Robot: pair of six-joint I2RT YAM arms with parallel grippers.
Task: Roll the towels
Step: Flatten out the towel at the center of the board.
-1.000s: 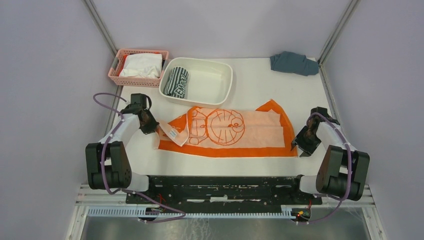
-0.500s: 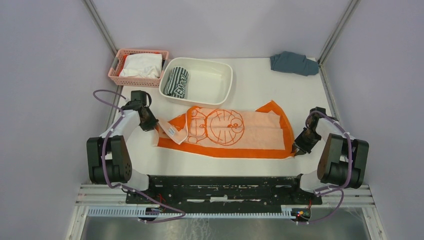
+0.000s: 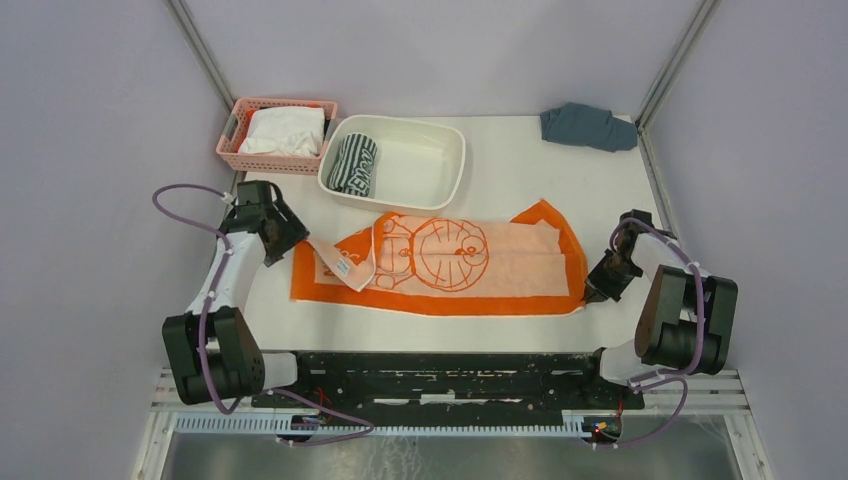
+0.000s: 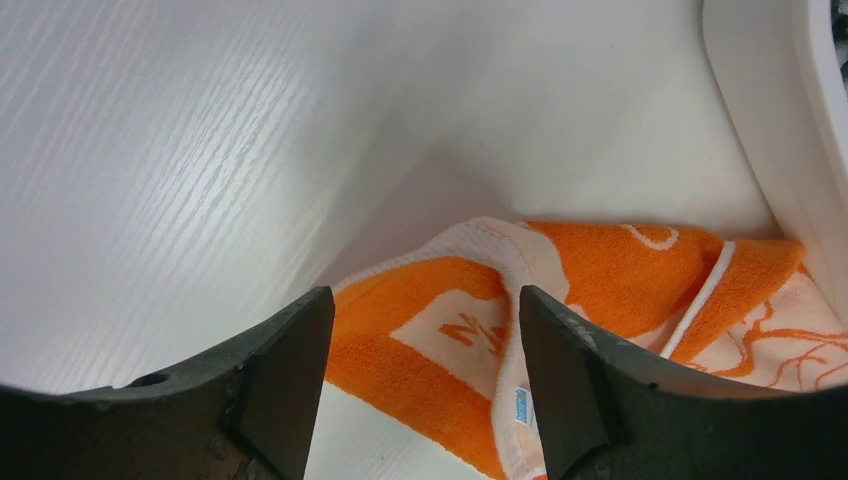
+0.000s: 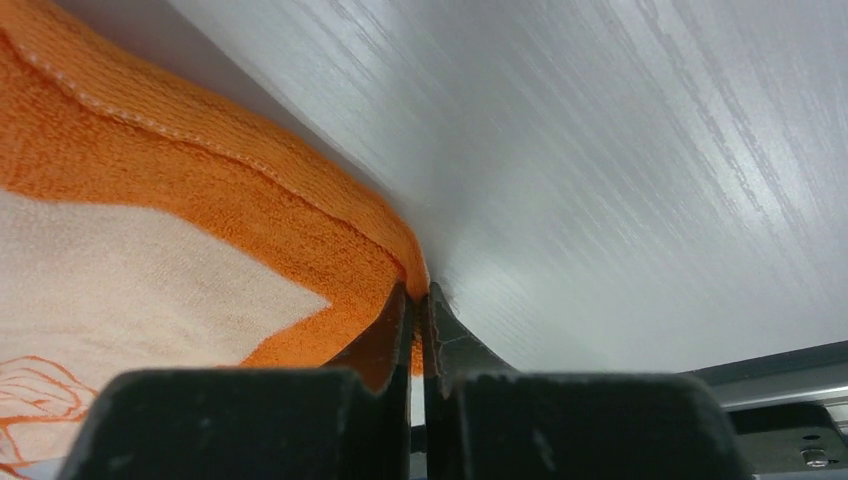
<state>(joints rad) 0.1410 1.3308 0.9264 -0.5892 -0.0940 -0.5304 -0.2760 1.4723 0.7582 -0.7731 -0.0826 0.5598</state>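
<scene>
The right gripper [image 5: 418, 300] has its two fingers pressed together on the near right corner of the orange terry towel [image 5: 150, 200], a sliver of orange pile caught between the tips. In the overhead view this right gripper [image 3: 592, 292] sits low at that corner, on the towel's edge. The left gripper [image 4: 422, 300] stands with its fingers wide apart and nothing between them; the towel's left end [image 4: 600, 270] lies on the table just beyond the tips, untouched.

There are two towels. The orange terry towel [image 3: 450, 265], with a peach centre and a cartoon face drawn in orange line, lies spread flat across the middle of the table, its left end folded over so that a small label shows. The dark green-and-white striped towel [image 3: 354, 164] is already a roll (lying on its side) at the left end of the white oval plastic tub [image 3: 455, 140].

There are also two other cloths: a crumpled white cloth [image 3: 283, 130] filling the pink lattice basket [image 3: 232, 140] just left of the tub, and a bunched blue-grey cloth [image 3: 587, 126] alone at the far right corner.

The white wood-grain table [image 3: 500, 190] is enclosed by plain pale grey walls [image 3: 430, 50], with two slanted metal posts at the back corners.
</scene>
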